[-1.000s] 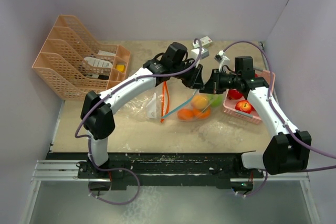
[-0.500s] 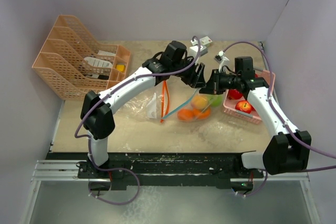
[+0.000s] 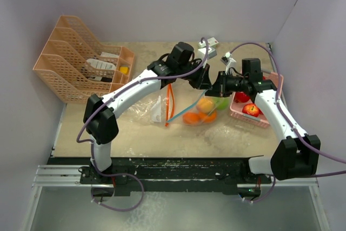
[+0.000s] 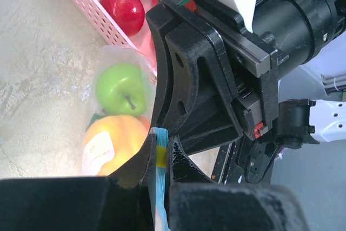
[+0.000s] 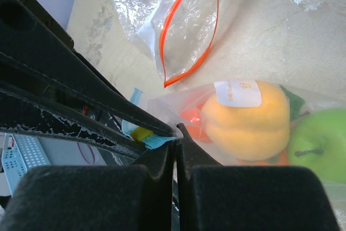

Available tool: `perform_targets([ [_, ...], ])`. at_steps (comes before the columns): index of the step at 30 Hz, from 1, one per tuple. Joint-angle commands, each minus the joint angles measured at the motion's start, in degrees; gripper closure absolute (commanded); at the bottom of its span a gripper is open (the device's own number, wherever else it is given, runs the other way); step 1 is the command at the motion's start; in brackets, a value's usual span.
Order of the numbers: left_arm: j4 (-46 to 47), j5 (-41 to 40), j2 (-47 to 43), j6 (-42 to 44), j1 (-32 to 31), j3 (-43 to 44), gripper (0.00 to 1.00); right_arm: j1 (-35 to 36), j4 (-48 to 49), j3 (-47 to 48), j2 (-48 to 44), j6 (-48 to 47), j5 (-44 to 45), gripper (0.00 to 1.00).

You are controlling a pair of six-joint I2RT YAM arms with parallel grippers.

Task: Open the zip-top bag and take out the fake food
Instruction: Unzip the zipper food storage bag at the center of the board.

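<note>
A clear zip-top bag [image 3: 201, 109] with a blue zip strip lies mid-table, its top lifted. It holds oranges [image 3: 205, 104], a green apple [image 3: 220, 102] and more orange fruit. My left gripper [image 3: 204, 82] is shut on the blue zip strip [image 4: 158, 158]. My right gripper [image 3: 216, 86] faces it, shut on the bag's clear lip [image 5: 174, 130] beside the strip. The left wrist view shows the green apple [image 4: 121, 87] and a yellow-orange [image 4: 111, 144] fruit in the bag. The right wrist view shows the yellow-orange [image 5: 246, 120] fruit and the green apple [image 5: 316, 139].
A pink basket [image 3: 250, 104] at right holds red apples [image 3: 251, 109]. An empty clear bag with an orange zip [image 3: 169, 98] lies left of the held bag. A peach file rack [image 3: 75, 60] stands at the back left. Small white items [image 3: 211, 41] lie at the back.
The left gripper has shifted slightly right and back with the zip strip. The right arm and the bag hardly moved.
</note>
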Motion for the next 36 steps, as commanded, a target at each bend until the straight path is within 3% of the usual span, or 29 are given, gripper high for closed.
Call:
perform_targets([
  [1, 4.2, -1.5, -1.4, 0.2, 0.5, 2.8, 1.00, 1.1, -0.2, 0.3, -1.3, -0.1, -4.8, 1.00],
  [7, 3.3, -1.3, -2.3, 0.6, 1.1, 1.3, 1.00, 1.0, 0.3, 0.3, -2.1, 1.4, -3.2, 1.00],
  [13, 5.0, 1.1, -7.1, -0.5, 5.3, -5.5, 1.00, -0.8, 5.8, -1.3, -4.5, 7.4, 1.8, 1.00],
  [19, 3.6, 2.2, -11.1, 0.2, 7.3, -10.7, 1.00, -3.0, 12.5, 0.2, -3.4, 13.0, -2.4, 1.00],
  [27, 5.2, 1.8, -13.9, -0.5, 7.3, -15.0, 1.00, -3.2, 15.9, 3.5, -0.8, 14.4, -4.8, 1.00],
  [36, 9.8, 4.8, -12.0, -3.6, 7.7, -13.7, 1.00, -3.0, 14.7, 2.5, -1.1, 8.7, -8.3, 0.99],
])
